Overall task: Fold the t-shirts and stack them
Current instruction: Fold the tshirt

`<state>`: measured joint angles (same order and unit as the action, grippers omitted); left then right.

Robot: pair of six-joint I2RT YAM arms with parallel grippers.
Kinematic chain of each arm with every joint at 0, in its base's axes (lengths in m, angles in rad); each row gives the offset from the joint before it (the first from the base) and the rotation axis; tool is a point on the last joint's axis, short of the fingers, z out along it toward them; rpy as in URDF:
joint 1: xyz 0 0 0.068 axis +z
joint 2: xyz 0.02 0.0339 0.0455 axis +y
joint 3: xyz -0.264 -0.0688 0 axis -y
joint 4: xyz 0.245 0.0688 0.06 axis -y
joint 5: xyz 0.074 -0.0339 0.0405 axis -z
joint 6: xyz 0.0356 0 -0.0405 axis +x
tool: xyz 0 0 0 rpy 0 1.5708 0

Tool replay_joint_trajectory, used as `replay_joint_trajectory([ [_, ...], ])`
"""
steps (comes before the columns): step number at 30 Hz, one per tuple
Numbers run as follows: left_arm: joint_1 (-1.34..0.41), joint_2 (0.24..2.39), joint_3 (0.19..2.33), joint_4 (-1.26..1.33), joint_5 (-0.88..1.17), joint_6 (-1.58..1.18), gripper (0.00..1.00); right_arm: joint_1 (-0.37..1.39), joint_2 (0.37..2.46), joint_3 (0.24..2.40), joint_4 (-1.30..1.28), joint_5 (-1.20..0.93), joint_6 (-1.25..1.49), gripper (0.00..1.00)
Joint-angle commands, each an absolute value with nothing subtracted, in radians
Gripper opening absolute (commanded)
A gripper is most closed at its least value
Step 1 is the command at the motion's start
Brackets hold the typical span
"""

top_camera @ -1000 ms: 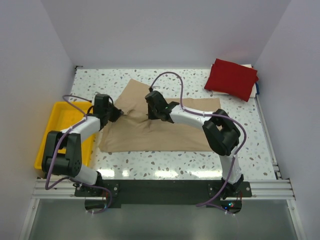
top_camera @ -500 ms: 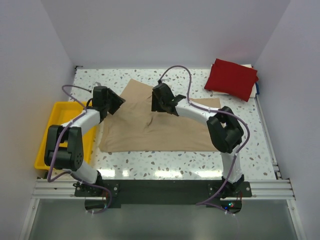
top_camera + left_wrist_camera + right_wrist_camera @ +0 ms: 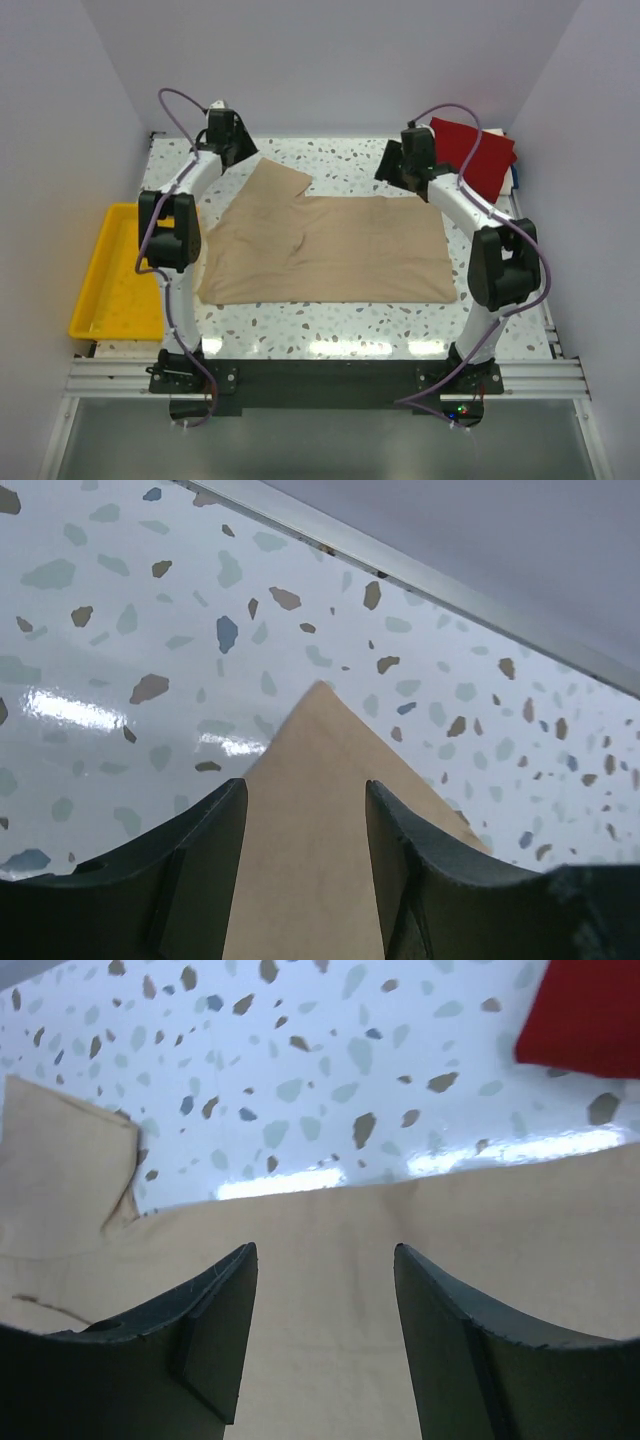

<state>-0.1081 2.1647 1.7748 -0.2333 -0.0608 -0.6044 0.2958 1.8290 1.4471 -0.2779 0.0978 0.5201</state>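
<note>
Observed: left end effector [image 3: 305, 815] fingers apart, empty, over a corner of the tan t-shirt [image 3: 330, 250]. The right end effector [image 3: 322, 1290] fingers apart, empty, above its far edge.

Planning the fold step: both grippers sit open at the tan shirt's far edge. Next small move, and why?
Probably lower both and pinch the far edge. The left gripper hangs open over the pointed far-left corner of the tan t-shirt, the right gripper open over its straight far hem; the cloth lies spread out, held by neither.
</note>
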Motion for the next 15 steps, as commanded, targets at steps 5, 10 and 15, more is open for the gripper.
replay_joint_trajectory([
  [5,-0.127,2.414,2.073,-0.322,-0.098,-0.381,0.56,0.178,1.793,1.394,-0.212,-0.035,0.468,0.61],
  [10,-0.146,2.505,2.157,-0.321,-0.080,-0.338,0.57,0.132,1.790,1.361,-0.190,-0.049,0.460,0.61],
  [15,-0.155,2.545,2.163,-0.310,-0.100,-0.347,0.57,0.100,1.787,1.332,-0.167,-0.071,0.476,0.61],
])
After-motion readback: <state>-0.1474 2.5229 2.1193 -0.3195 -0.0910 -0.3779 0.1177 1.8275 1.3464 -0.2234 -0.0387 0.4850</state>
